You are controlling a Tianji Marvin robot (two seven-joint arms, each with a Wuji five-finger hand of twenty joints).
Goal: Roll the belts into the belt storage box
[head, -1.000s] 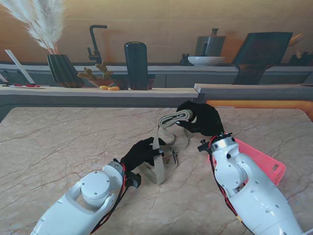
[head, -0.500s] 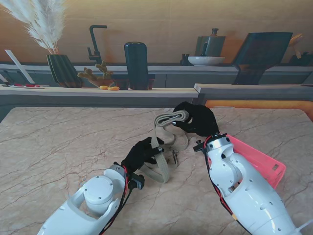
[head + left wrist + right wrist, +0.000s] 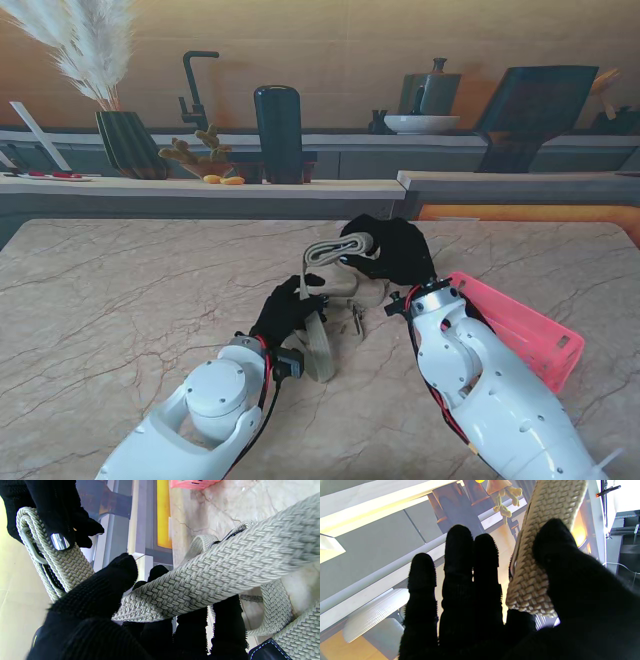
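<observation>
Both hands shifted left since a second ago. Your right hand [image 3: 392,250] pinches the started coil of the beige woven webbing belt [image 3: 335,250] above the worktop; left hand [image 3: 285,312] fingers close on its slack tail. Soft, floppy: grip flat, near the coil. Pink plastic storage box [image 3: 520,325] sits right.

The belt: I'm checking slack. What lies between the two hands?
A taut stretch of woven belt runs from the left hand to the coil in the right hand; the stand view shows it.
</observation>
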